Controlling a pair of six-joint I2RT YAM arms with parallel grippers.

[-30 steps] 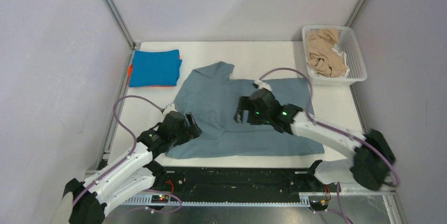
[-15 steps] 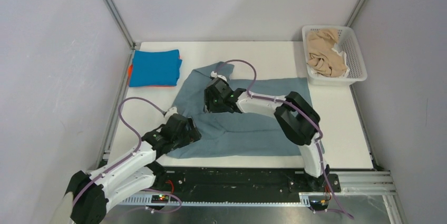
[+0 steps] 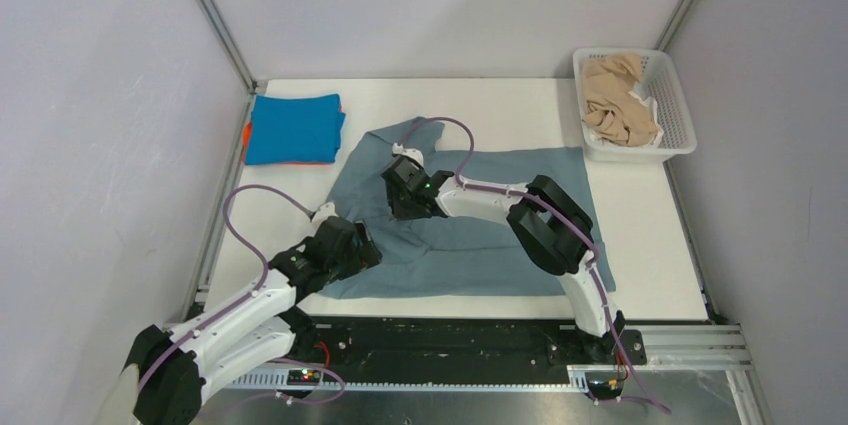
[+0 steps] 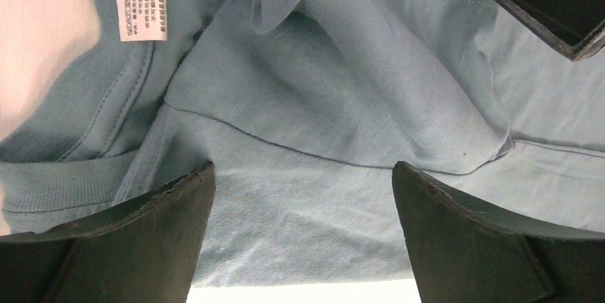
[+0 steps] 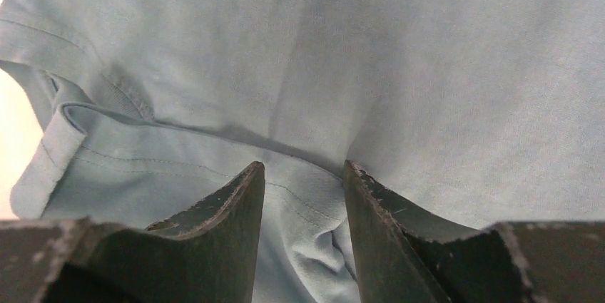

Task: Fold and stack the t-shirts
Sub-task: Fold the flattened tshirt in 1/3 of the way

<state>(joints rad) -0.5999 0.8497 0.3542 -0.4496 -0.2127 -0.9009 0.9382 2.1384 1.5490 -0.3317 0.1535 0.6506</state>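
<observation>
Top external view, grey-blue t-shirt [image 3: 490, 250] spread flat, left gripper [image 4: 303, 175] held wide open, empty, over its left edge, right gripper [image 5: 303, 167] narrowed around its fold, grip not discernible

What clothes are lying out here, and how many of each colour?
Grey-blue t-shirt: 1, spread out
Bright blue t-shirt: 1, folded
Orange t-shirt: 1, under the bright blue one, only its edge showing
Beige cloth: at least 1, crumpled in the white basket; the heap hides the exact number
Total: at least 4
</observation>
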